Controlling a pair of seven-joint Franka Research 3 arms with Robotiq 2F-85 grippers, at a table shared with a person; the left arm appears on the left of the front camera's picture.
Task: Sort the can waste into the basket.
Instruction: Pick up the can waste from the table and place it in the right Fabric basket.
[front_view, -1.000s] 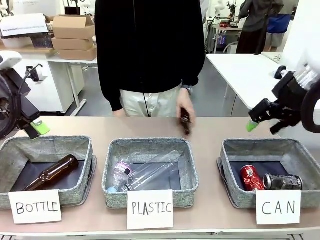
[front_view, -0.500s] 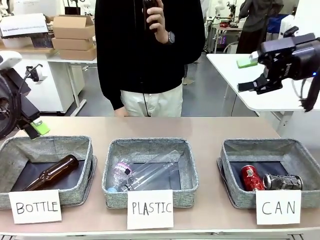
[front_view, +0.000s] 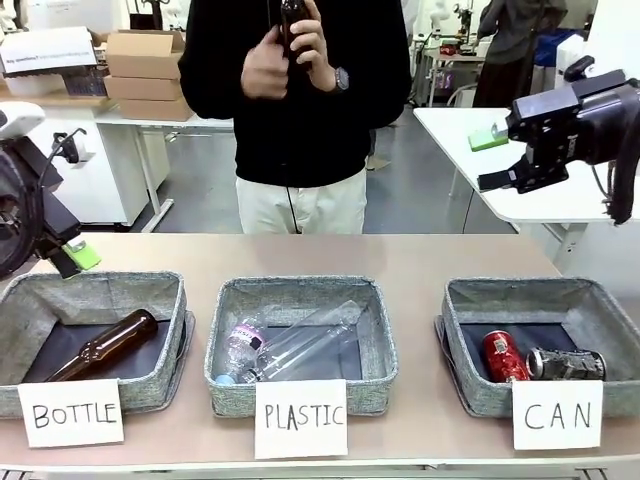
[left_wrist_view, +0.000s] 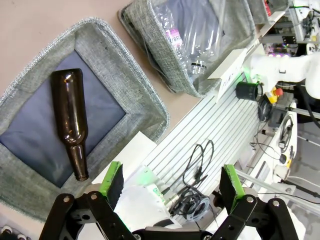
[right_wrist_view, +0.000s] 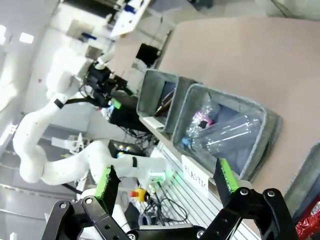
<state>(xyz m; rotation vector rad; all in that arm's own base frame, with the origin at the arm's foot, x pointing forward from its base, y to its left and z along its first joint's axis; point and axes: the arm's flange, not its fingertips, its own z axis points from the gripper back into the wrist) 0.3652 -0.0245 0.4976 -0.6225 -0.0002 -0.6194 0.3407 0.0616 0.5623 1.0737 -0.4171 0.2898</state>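
The red can (front_view: 503, 356) and the silvery-grey can (front_view: 566, 363) lie side by side on the dark bottom of the grey basket (front_view: 470, 300), which carries the "CAN" sign (front_view: 556, 414). My right gripper (front_view: 491, 160) hangs high above the basket's far side, open and empty. In the right wrist view, that gripper (right_wrist_view: 167, 182) holds nothing between its green pads. My left gripper (front_view: 72, 258) stays at the table's left edge, beside the far left basket. Its wrist view shows it (left_wrist_view: 171, 181) open with nothing in it.
The "BOTTLE" basket (front_view: 100, 290) holds a brown glass bottle (front_view: 105, 345). The "PLASTIC" basket (front_view: 300, 290) holds clear plastic bottles (front_view: 290, 350). A person stands at the far side, both hands holding a dark object (front_view: 292, 18) at chest height. A white table (front_view: 500, 150) stands behind my right gripper.
My right gripper rose from just above the CAN basket to high at the right. The person lifted the dark object from the table to the chest and brought up the other hand.
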